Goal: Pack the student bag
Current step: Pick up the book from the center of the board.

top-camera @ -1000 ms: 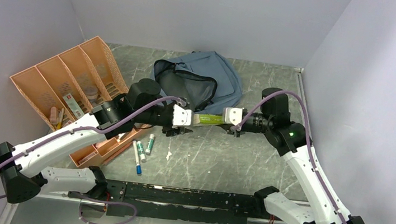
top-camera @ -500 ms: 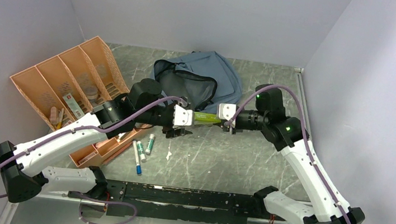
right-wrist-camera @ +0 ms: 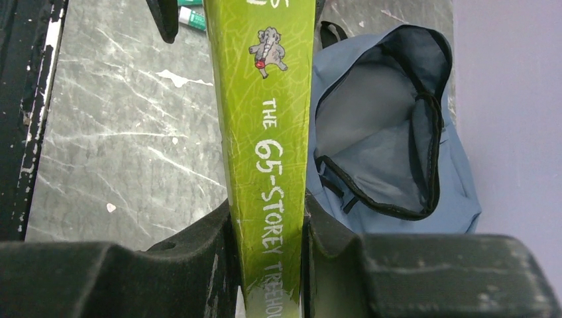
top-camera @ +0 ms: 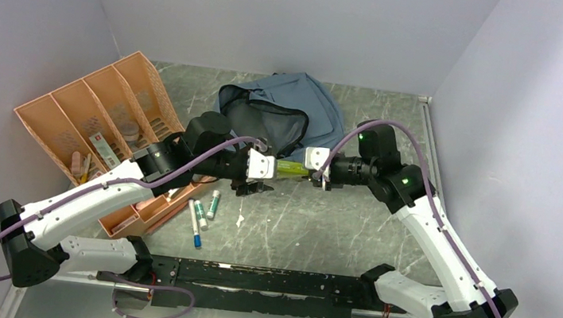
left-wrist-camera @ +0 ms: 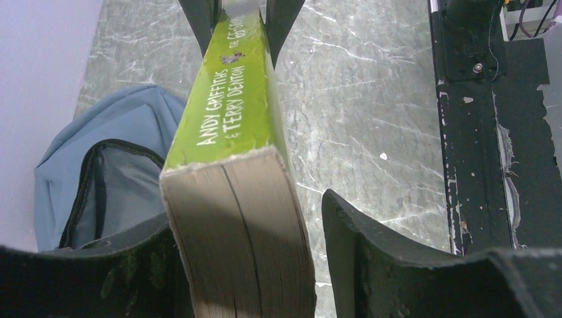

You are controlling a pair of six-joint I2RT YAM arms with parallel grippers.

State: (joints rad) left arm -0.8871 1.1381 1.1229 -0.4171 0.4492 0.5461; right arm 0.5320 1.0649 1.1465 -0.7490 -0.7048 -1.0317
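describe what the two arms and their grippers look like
The left arm and right arm are white shells joined by black joint housings, on black bases. A purple cable loops along each. The left gripper and right gripper have white block bodies and thick black fingers. Small green lights glow on the right arm.

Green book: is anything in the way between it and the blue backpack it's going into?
Nothing visible does. The green paperback book hangs over the grey marble table just beside the grey-blue fabric backpack, whose mouth gapes open. The right arm's fingers clamp one end; the left arm's fingers stand open around the other.
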